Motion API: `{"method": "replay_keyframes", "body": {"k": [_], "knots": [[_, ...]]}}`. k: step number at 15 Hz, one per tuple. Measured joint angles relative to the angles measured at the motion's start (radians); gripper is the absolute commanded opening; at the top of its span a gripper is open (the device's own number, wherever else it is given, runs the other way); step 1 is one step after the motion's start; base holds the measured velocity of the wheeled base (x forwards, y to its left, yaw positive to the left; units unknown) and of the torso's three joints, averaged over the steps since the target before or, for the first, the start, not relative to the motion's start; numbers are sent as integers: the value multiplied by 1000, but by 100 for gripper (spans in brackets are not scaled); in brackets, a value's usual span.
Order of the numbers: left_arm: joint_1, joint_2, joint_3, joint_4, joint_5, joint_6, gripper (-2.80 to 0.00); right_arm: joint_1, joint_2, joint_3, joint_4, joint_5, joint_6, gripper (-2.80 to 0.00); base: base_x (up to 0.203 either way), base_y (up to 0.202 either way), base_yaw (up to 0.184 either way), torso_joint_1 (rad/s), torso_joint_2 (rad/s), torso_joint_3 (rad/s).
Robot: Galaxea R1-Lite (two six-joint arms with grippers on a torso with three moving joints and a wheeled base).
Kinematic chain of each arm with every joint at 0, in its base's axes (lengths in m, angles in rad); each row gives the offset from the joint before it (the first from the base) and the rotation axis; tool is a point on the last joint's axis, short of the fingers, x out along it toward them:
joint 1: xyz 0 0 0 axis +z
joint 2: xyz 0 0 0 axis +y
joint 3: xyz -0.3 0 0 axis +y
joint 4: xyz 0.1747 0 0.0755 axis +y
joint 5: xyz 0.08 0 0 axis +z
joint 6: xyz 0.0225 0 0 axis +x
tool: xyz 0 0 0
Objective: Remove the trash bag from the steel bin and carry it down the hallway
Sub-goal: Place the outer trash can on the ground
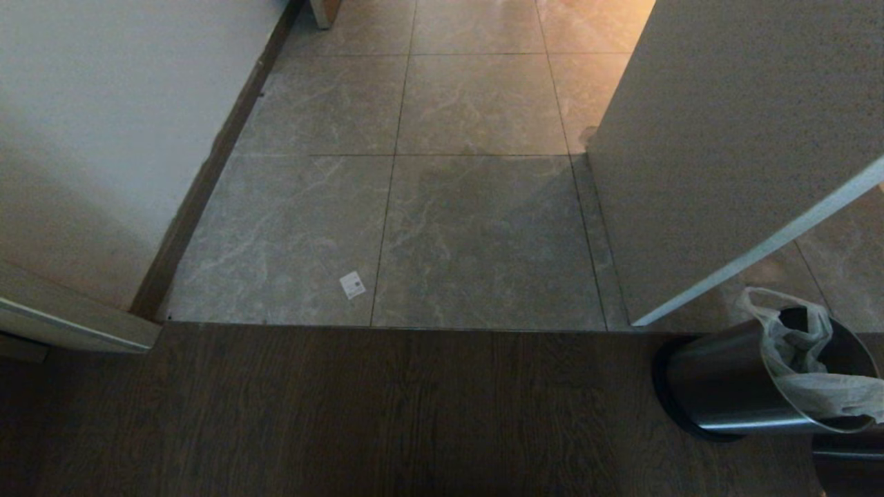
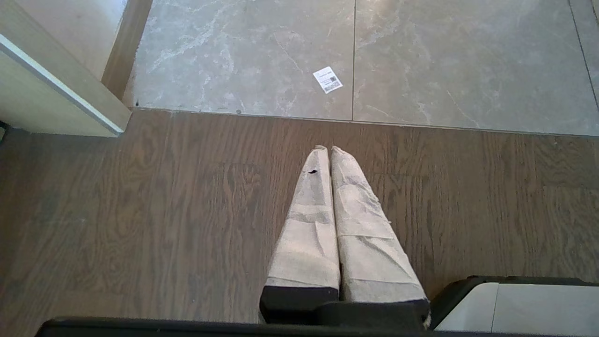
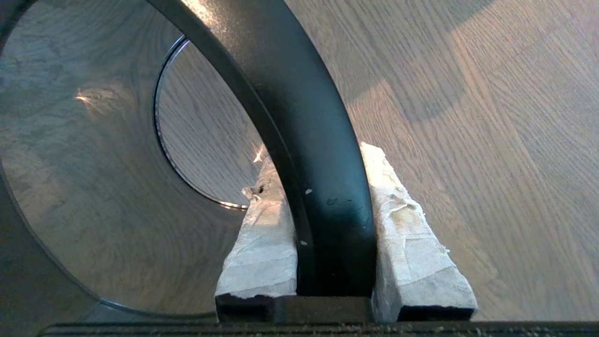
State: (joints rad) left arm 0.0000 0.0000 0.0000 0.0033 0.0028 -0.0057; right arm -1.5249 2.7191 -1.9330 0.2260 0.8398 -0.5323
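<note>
In the head view, the steel bin [image 1: 725,379] sits on the dark wood floor [image 1: 345,414] at its far right, just on the near side of the seam where the wood meets the grey hallway tiles [image 1: 476,228]. It is seen tilted, with the black base ring to the left and the mouth turned to the right. The trash bag [image 1: 801,359] is still in it, crinkled and white – one loop handle stands up over the mouth and a fold drapes out across the rim. A white wall corner [image 1: 725,138] rises just behind the bin, and another wall [image 1: 103,138] lines the left side of the tiles. A small white label [image 1: 352,284] lies on a tile close to the seam. Part of a dark steel shape [image 1: 849,462] shows in the bottom right corner; I cannot tell what it is. Neither arm shows here.

In the left wrist view, the left gripper [image 2: 330,150] hangs over the wood floor with its taped fingers pressed together and nothing between them. The label [image 2: 327,79] lies beyond on the tile.

In the right wrist view, the right gripper [image 3: 317,157] is clamped on a curved black rim [image 3: 299,103], one finger inside and one outside. Beside the rim a brushed-steel inner wall curves away – no bag shows there.
</note>
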Motion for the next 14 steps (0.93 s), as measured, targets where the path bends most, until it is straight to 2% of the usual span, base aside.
{"method": "replay_keyframes", "body": {"k": [4, 7, 10, 14], "knots": [[0, 0, 0, 0, 0, 0, -280, 2, 4, -4, 2, -17, -5, -280, 0, 0, 0, 0, 0, 0], [0, 0, 0, 0, 0, 0, -280, 16, 9, -13, -45, -41, 4, -280, 0, 0, 0, 0, 0, 0], [0, 0, 0, 0, 0, 0, -280, 36, 17, -16, -81, -41, 53, -280, 0, 0, 0, 0, 0, 0], [0, 0, 0, 0, 0, 0, -280, 62, 24, -18, -100, -46, 69, -280, 0, 0, 0, 0, 0, 0]]}}
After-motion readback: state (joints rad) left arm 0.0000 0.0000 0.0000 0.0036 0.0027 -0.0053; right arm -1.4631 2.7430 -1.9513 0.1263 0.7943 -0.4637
